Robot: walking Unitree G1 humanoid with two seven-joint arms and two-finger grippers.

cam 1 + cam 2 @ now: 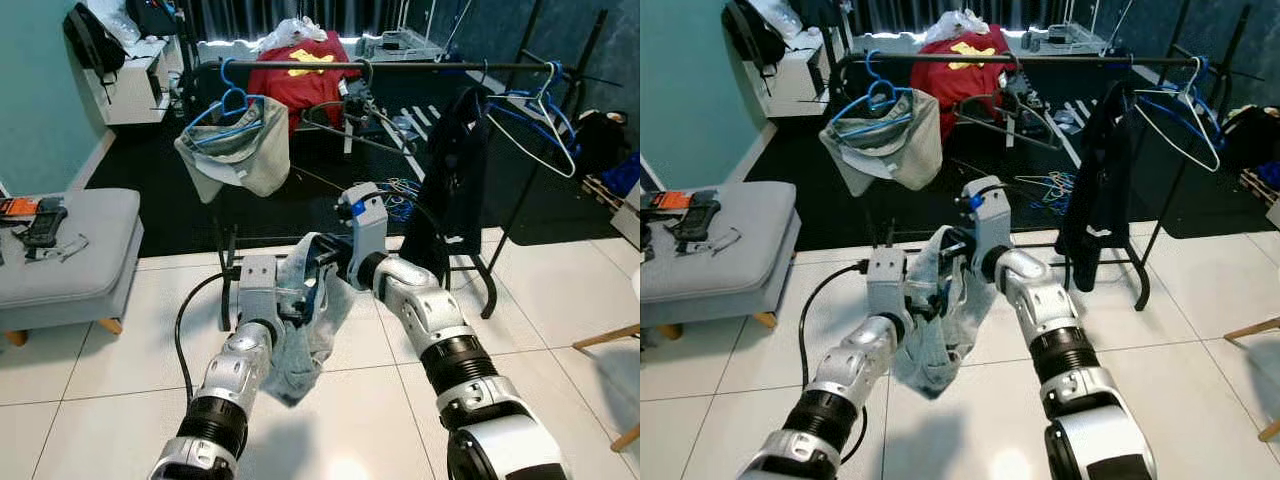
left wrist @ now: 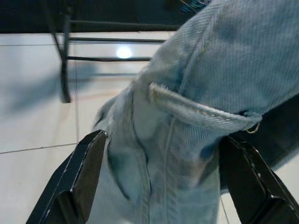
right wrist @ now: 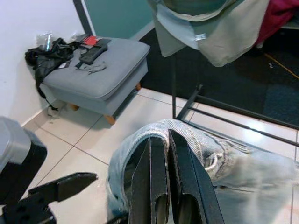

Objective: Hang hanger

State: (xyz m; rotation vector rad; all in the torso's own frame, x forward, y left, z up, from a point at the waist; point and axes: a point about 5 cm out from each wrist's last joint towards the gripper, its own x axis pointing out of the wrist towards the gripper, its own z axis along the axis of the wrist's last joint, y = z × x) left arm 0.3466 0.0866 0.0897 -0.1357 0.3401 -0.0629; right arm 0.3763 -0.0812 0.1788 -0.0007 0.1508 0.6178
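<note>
A light-blue denim garment hangs between my two grippers, low over the white tiles in front of the clothes rack. My right gripper is shut, and the denim waistband curls around its tips. The left gripper is open, its fingers wide apart with denim lying between them. A bit of blue shows inside the cloth. The black rack rail runs across behind. On it hang a blue hanger with a grey-green garment, a black garment and empty hangers.
A grey ottoman with a remote and small items stands at the left. The rack's foot bars sit on the tiles just ahead. Cables lie on the dark rug behind. A wooden chair leg shows at the right.
</note>
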